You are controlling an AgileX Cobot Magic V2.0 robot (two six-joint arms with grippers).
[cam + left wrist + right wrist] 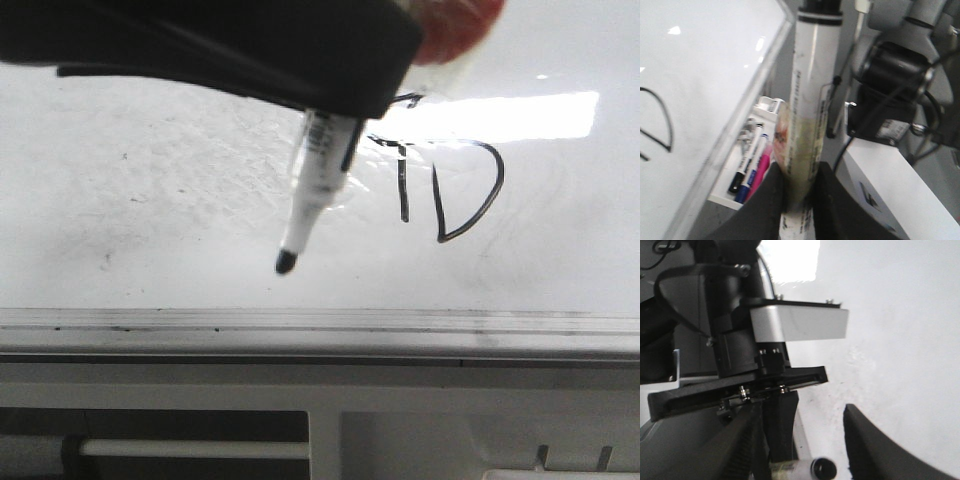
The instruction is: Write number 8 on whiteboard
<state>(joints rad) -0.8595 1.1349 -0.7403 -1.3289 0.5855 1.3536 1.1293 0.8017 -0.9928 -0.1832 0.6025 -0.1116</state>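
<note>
The whiteboard (150,180) fills the front view, glossy with grey smudges. On it stand black strokes: a straight stem and a D-like curve, part of which shows in the left wrist view (662,120). My left gripper (335,110) (802,195) is shut on a white marker (318,175) (807,115) wrapped in tape. The marker's black tip (286,262) points at the board left of the strokes; I cannot tell if it touches. My right gripper (805,412) is open beside the left gripper, holding nothing, with the marker's end (822,469) between its fingers.
A silver edge strip (320,325) borders the board's near side, with a beige ledge (300,385) below it. A small tray of spare markers (747,167) sits beside the board's edge. A white box (900,190) and black hardware with cables (890,100) stand beyond it.
</note>
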